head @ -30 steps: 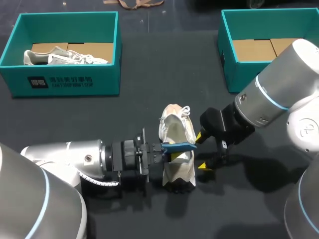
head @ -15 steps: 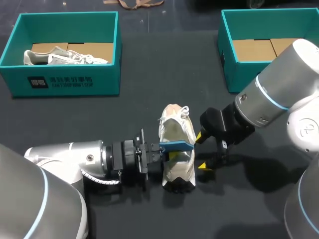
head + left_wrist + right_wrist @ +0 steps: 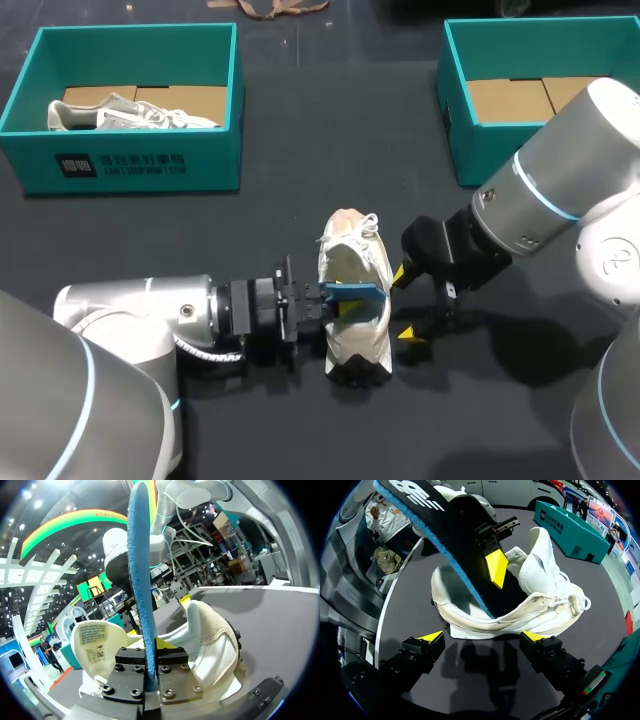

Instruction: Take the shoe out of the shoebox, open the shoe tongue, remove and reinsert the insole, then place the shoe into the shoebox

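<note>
Shoe (image 3: 352, 335), white with tan trim, is stood on the dark bench (image 3: 300, 220) at centre. Its lace end is turned toward 12 o'clock and its heel toward 6 o'clock. Tongue (image 3: 95, 642) is seen raised clear of the opening, label side showing, just ahead of the left hand (image 3: 338, 302).

Left arm is brought in from 8 o'clock and laid low, near level over the bench, with the wrist pointed toward 3 o'clock. Left hand is pressed together on the blue insole (image 3: 366, 291), which is pinched flat between both fingers and held on edge. In the left wrist view the insole is seen rising tall from between the fingers. In the right wrist view it is seen slanting down, with its lower end dipped into the shoe's opening, and one yellow fingertip (image 3: 496, 569) of the left hand is laid against it.

Right arm is brought in from 3 o'clock, with the wrist angled down and pointed toward 9 o'clock. Right hand (image 3: 403, 304) is spread wide and low to the bench. Its two yellow tips are set just beside the shoe's 3 o'clock flank, and contact is not seen.

Teal shoebox (image 3: 130, 165) is placed at 10 o'clock, well apart, with a second white shoe (image 3: 120, 112) lying inside. Another teal shoebox (image 3: 460, 110) is placed at 2 o'clock, its cardboard floor showing, partly hidden behind the right arm.
</note>
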Robot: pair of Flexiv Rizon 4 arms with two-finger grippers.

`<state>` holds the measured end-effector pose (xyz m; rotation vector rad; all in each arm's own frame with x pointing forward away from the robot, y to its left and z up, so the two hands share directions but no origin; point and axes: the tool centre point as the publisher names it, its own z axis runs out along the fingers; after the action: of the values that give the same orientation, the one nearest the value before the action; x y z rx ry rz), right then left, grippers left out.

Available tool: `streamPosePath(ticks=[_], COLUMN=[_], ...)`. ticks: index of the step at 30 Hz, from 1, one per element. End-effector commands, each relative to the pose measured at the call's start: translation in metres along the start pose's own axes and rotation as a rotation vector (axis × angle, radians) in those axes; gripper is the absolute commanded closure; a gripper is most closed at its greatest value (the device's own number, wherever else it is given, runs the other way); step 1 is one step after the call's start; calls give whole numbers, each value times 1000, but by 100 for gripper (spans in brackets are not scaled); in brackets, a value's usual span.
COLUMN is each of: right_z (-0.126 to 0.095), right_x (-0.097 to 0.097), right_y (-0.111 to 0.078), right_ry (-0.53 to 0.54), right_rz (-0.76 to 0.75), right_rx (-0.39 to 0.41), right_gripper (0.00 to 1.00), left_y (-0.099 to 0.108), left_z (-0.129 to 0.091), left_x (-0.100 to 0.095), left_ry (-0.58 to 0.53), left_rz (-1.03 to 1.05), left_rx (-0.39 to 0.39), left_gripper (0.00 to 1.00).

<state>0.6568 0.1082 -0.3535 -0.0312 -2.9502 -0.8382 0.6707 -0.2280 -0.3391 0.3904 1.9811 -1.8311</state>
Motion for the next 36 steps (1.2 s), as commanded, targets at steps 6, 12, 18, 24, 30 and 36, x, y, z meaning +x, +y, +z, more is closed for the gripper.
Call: streamPosePath(ticks=[6, 12, 18, 24, 30, 36], right_z=[1, 1, 1, 1, 1, 1], right_x=[1, 1, 1, 1, 1, 1], right_y=[0, 0, 0, 0, 0, 0], right_ry=[-2, -2, -2, -2, -2, -2], right_rz=[0, 0, 0, 0, 0, 0], right_rx=[-1, -1, -1, -1, -1, -1], right_gripper=[0, 0, 0, 0, 0, 0], left_y=[-2, -15, -30, -44, -55, -48], left_z=[3, 4, 3, 3, 3, 3], left_x=[1, -1, -1, 1, 6, 6], left_ry=[6, 6, 18, 39, 54, 57], left_rz=[-17, -19, -17, 0, 26, 45], left_rx=[-1, 7, 6, 1, 7, 6], left_gripper=[70, 65, 64, 67, 87, 100])
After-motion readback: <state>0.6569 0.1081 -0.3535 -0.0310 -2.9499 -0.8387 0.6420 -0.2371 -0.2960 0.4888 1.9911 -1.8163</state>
